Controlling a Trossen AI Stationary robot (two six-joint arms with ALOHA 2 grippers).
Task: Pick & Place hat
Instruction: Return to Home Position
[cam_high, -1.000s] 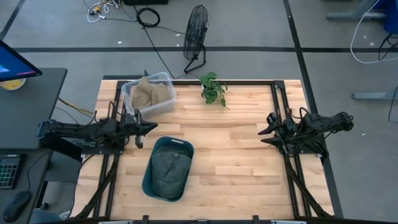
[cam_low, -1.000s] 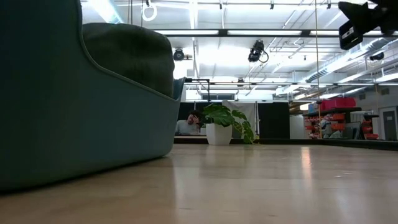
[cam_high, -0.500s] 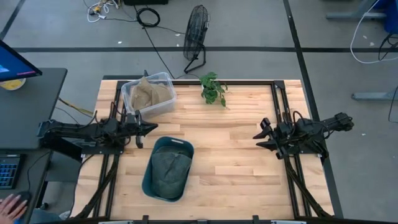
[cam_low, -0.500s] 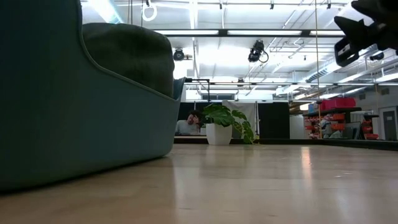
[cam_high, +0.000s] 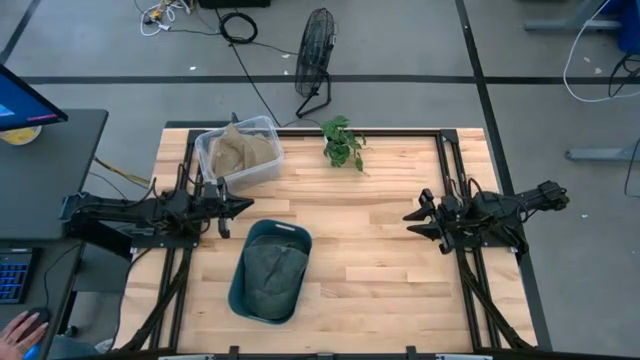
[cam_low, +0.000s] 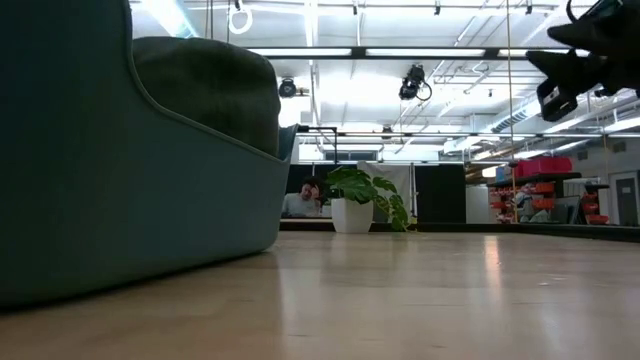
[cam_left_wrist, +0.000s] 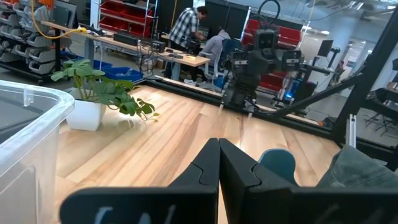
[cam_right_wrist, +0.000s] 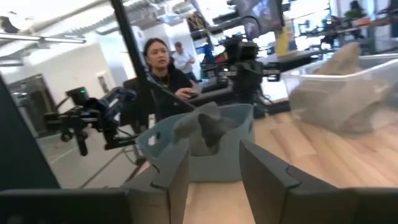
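From above, my left gripper (cam_high: 238, 205) hangs over the left edge of the pale wooden table (cam_high: 380, 270). The dark blue plastic bin (cam_high: 243, 288) sits just ahead of it and to one side, towards the table's front. The gray fabric cap (cam_high: 273, 275) lies inside that bin. The clear plastic tub (cam_high: 262, 128) of tan cloth sits close on my left gripper's other side. My right gripper (cam_high: 410, 220) hangs over the right edge, well apart from the bin.

At table height, the cap bulges above the bin's rim. My right gripper is up high, off to the side of the small potted plant (cam_low: 358, 195).

Past my left wrist, my fingers (cam_left_wrist: 208, 171) are pressed together, holding nothing, and the bin's rim shows just beyond them.

Past my right wrist, the fingers (cam_right_wrist: 173, 177) stand parted and empty, with bin and cap straight ahead across the table.
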